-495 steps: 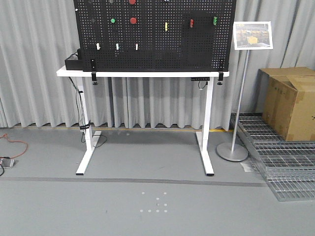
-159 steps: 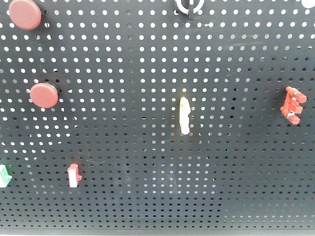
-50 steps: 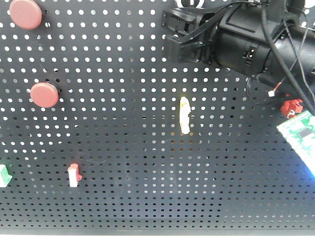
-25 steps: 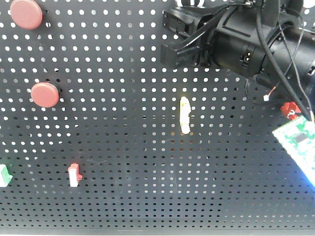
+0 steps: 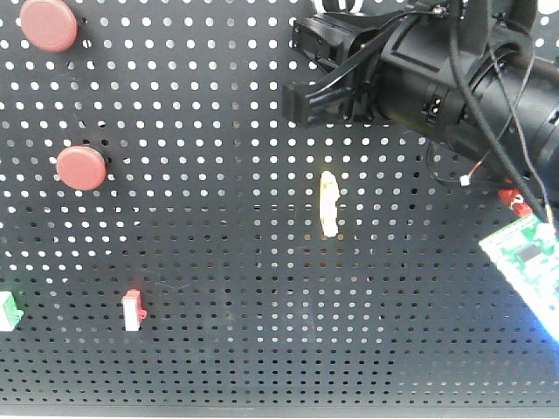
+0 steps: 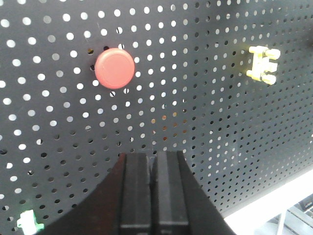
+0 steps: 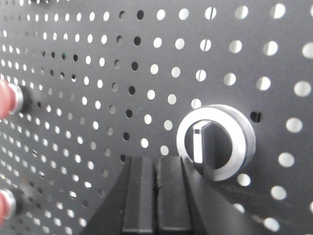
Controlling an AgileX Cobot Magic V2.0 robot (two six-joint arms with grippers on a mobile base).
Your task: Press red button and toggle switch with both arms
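The right gripper (image 7: 156,196) is sitting with its jaws pressed together and holding nothing, and the left gripper (image 6: 152,191) is showing the same closed, empty pinch. Just above and to the right of the right fingertips, the toggle switch (image 7: 215,142) is standing out from the pegboard (image 7: 73,49) with its short lever upright inside the white ring. A straight push from here is probably heading for the ring's lower edge or for bare board, not the lever, and a glancing touch risks slipping off. In the left wrist view the red button (image 6: 115,68) is lying well above the fingertips and slightly left, so an uncorrected push is likely to meet perforated panel, where a tip could catch in a hole. Further off, the right arm's loose cables (image 5: 489,131) are hanging close to a red clip (image 5: 515,202) and could snag it.
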